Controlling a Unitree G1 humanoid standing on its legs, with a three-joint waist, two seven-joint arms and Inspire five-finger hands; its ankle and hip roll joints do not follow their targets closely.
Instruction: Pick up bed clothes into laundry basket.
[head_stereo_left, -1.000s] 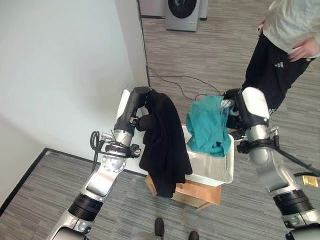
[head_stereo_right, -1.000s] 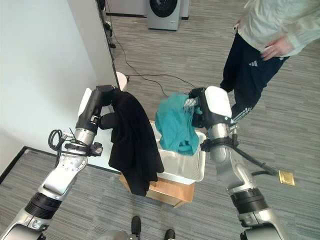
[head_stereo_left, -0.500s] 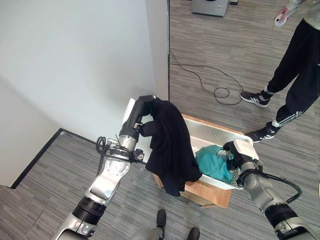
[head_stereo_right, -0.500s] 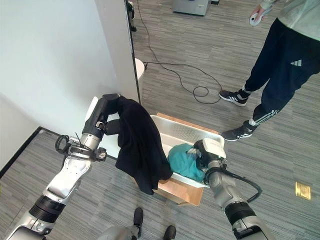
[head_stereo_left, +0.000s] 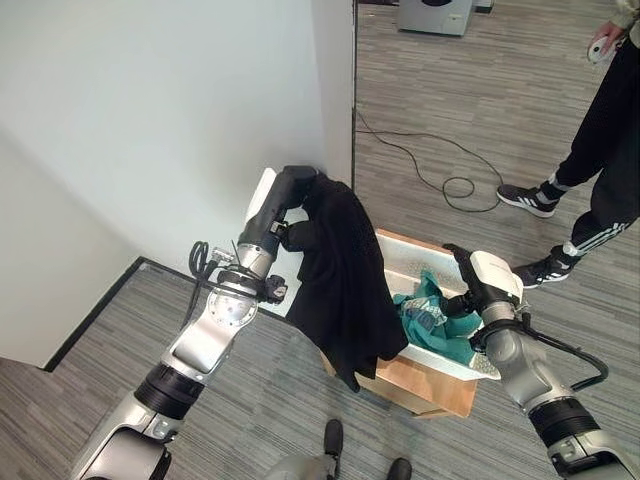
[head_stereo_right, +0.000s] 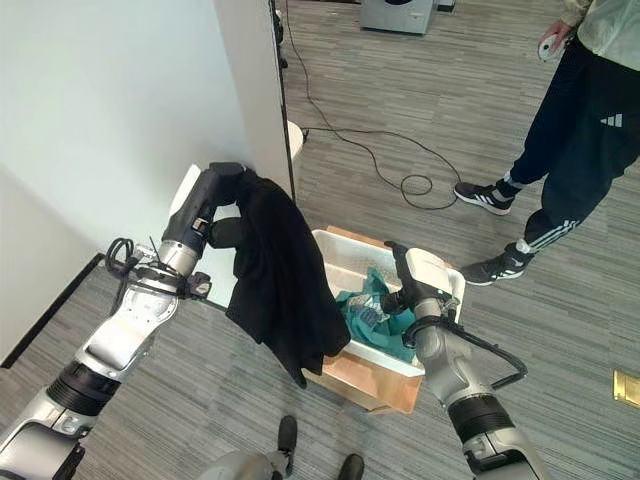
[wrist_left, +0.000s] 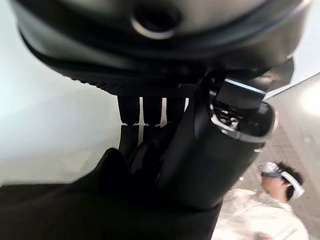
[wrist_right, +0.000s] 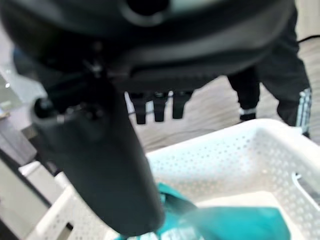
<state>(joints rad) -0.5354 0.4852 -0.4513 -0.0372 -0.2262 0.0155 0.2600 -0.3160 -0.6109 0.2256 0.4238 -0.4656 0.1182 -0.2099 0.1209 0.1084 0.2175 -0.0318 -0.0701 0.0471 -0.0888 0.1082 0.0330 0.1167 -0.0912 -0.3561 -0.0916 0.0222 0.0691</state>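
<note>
A black garment (head_stereo_left: 342, 290) hangs from my left hand (head_stereo_left: 288, 203), which is raised by the wall corner and shut on the cloth's top edge; the left wrist view shows the fingers (wrist_left: 145, 116) curled into the black garment (wrist_left: 75, 200). A white perforated laundry basket (head_stereo_right: 350, 255) stands on a low wooden stand (head_stereo_left: 432, 386). A teal cloth (head_stereo_left: 432, 318) lies crumpled inside the basket. My right hand (head_stereo_left: 468, 290) hovers over the basket's right end, fingers straight, with the teal cloth (wrist_right: 235, 220) loose beneath it.
A white wall and its corner (head_stereo_left: 335, 120) stand close behind my left arm. A person in dark trousers (head_stereo_left: 610, 150) stands at the far right. A cable (head_stereo_left: 440, 170) winds over the wood-pattern floor, and a washing machine (head_stereo_left: 436, 14) sits at the far end.
My right hand brought the teal cloth down from above the basket into it and let go. The left hand still holds the black garment up. The camera has shifted.
</note>
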